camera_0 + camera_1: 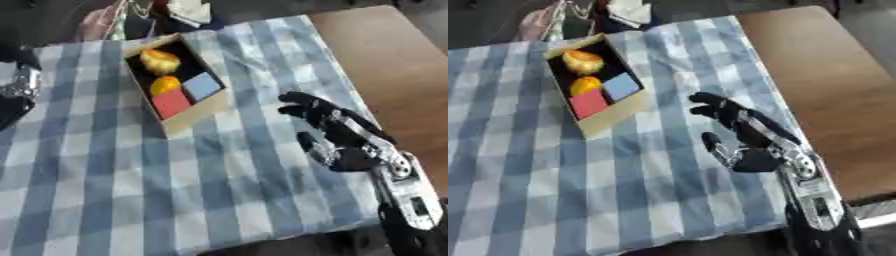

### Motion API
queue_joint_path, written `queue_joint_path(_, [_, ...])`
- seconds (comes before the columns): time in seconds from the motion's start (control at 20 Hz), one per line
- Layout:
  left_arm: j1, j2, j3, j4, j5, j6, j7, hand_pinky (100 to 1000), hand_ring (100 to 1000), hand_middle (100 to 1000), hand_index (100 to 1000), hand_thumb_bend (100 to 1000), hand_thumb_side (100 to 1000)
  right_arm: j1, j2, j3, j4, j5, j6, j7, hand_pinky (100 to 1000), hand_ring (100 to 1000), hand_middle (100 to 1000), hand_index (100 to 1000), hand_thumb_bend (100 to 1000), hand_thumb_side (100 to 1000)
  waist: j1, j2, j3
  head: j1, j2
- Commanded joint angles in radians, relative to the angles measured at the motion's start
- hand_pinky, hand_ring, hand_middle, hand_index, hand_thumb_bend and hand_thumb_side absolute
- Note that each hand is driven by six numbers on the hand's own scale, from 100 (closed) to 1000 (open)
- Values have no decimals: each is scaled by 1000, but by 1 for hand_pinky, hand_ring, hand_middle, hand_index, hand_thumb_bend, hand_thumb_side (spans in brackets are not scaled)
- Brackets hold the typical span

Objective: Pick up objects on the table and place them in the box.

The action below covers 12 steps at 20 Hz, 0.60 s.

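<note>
Box (187, 121) sits askew on the blue-and-white checked cloth (105, 185), toward the far side. Inside: a yellowish round item (160, 60) at the far end, an orange round item (164, 84) in the middle, a red block (171, 103) and a light blue block (202, 86) side by side at the near end. Right hand (337, 132) is above the cloth, right of the box and apart from it, fingers spread and empty. Bare wooden tabletop (394, 60) at right. A dark and silver arm part (19, 87) shows at the left edge.

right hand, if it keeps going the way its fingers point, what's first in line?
Probably the box: the right hand, open and empty, points up-left toward its near right wall, with only bare checked cloth between. Hand height above the cloth is unclear.
</note>
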Motion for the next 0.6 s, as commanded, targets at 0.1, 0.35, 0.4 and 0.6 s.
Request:
queue_joint_path(0.1, [41,-89,21,-14,14,-6,54,673,597,576,770,100,565,-16,-9,-3,-22,-4,1,-10,1000,918,949,1000,100,404,-9,-26,9,25,-2])
queue_joint_path(0.35, [73,-174,18,17,4,-25,66,674,600,581,776,100,599,-11,-2,4,-25,-19,4,-20,1000,911,940,1000,100,413,-16,-27,20,55,-2])
queue_joint_path(0.4, [74,-188,19,24,1,-29,67,674,601,583,777,100,605,-10,-1,6,-25,-21,5,-21,1000,910,939,1000,100,413,-19,-27,22,59,-2])
queue_joint_path(0.6, [78,-235,17,55,-5,-43,67,675,602,586,781,100,624,-6,3,9,-25,-28,6,-28,1000,906,934,1000,100,414,-25,-26,30,83,-2])
